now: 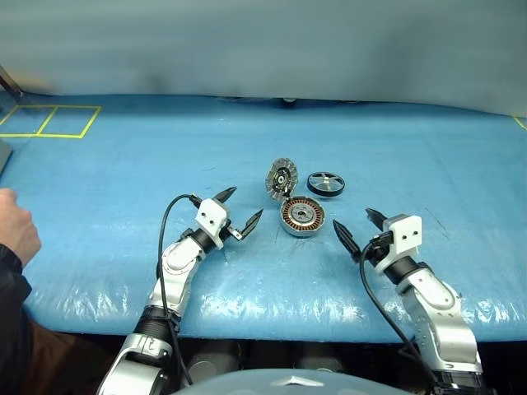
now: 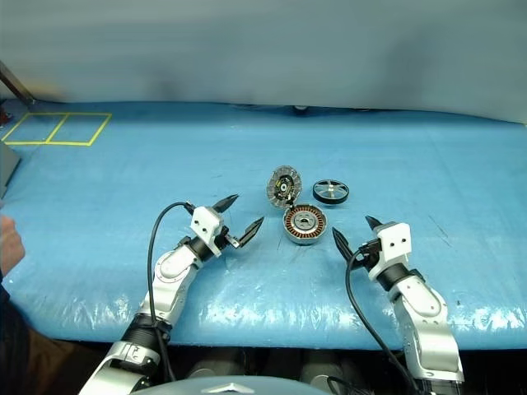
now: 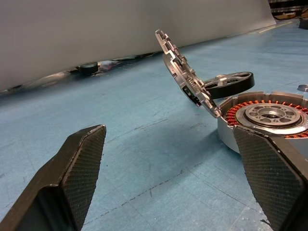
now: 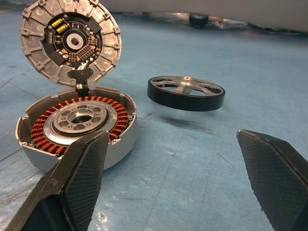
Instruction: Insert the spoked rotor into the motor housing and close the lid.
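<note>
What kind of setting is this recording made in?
Probably a lab or test bench for robot assembly practice: a table under blue sheeting with yellow taped squares, a plain grey backdrop, and a few motor parts laid out: the motor housing, its open lid and the spoked rotor.

Rotor [image 1: 326,183] lies right of lid [image 1: 281,178], behind housing [image 1: 302,216].

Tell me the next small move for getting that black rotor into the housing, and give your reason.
Probably send the right gripper forward to the spoked rotor and close on its rim. Both grippers are open and empty, the rotor lies flat on the table just beyond the motor housing, nearer the right arm, and the lid already stands open, leaving the windings free.
</note>
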You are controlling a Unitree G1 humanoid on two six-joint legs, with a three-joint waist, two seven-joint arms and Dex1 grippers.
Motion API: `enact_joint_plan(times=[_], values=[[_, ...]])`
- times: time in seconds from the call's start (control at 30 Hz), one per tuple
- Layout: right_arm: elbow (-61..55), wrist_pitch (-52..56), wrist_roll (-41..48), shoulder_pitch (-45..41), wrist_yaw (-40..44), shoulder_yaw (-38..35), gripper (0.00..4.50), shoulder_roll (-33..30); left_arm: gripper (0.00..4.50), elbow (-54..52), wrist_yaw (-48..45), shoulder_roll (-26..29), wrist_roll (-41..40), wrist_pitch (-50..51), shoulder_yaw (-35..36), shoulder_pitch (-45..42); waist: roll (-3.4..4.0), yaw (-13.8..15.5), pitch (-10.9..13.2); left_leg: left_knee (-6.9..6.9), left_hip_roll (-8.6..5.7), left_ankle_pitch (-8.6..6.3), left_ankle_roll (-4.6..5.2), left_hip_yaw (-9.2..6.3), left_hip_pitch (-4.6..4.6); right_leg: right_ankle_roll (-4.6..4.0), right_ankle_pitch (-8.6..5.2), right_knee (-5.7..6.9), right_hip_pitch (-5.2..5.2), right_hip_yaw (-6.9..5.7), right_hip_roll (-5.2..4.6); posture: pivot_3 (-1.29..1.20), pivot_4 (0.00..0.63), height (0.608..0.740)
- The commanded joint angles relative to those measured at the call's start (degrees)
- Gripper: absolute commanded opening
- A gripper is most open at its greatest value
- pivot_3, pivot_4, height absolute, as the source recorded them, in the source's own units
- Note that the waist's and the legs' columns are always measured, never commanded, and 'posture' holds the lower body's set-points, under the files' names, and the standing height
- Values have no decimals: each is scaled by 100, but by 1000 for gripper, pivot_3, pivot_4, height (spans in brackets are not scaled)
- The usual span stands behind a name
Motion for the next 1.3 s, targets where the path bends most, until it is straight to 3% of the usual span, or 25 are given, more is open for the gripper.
enact_joint_plan(times=[0.03, 0.2, 0.37, 0.43, 0.6, 0.73, 0.9, 1.3], values=[[-123, -15, -33, -84, 54, 35, 4446, -92, 4500, -15, 36, -16, 31, -126, -7, -87, 0, 0, 0, 0, 0, 1, -1, 0, 0, 0, 0, 0, 0, 0, 0, 0, 150, 740], [-172, 140, -360, -94, 264, 254, 4446, -539, 4500, -5, 34, -12, 38, -129, -15, -89, 0, 1, 0, 2, 0, 1, -2, 2, 0, 1, 1, 0, 0, 1, 0, 0, 150, 740], [-404, 739, -887, -339, 981, 716, 4446, -1772, 4500, 28, 23, 0, 39, -143, -12, -119, -2, -4, 1, 8, 0, 0, 1, 10, -1, 6, 3, -1, 1, 3, 0, 0, 150, 740], [-564, 1083, -1056, -630, 1434, 991, 4446, -2371, 4500, 49, 19, 0, 40, -154, -15, -130, -4, -10, 3, 9, 1, -3, 6, 14, -3, 8, 4, -1, 2, 3, -2, 0, 150, 740], [-602, 1551, -1477, -1855, 2405, 1958, 4446, -3093, 4500, 89, 29, -7, 64, -185, -37, -118, -12, -28, 7, 9, 12, -13, 21, 15, -3, 8, 4, -4, 31, -1, 2, 0, 150, 740], [-227, 1700, -2245, -2915, 2933, 2867, 4446, -3239, 4500, 81, 36, -18, 90, -194, -53, -104, -16, -10, 9, 17, 14, -6, 9, 16, -11, 7, 4, -14, 34, -6, -1, 0, 150, 740], [355, 1584, -2785, -3899, 3414, 3610, 4446, -2940, 4500, 18, 56, -51, 115, -187, -59, -59, -21, 10, 11, 22, 10, -11, 17, 17, -26, 13, 7, -23, 26, -7, -5, 0, 150, 740], [282, 1406, -3226, -4199, 3899, 3815, 4446, -2775, 4500, 0, 84, -80, 133, -156, -94, 8, -21, 18, 11, 23, 8, -22, 19, 16, -27, 13, 7, -17, 20, -6, -5, 0, 150, 740]])
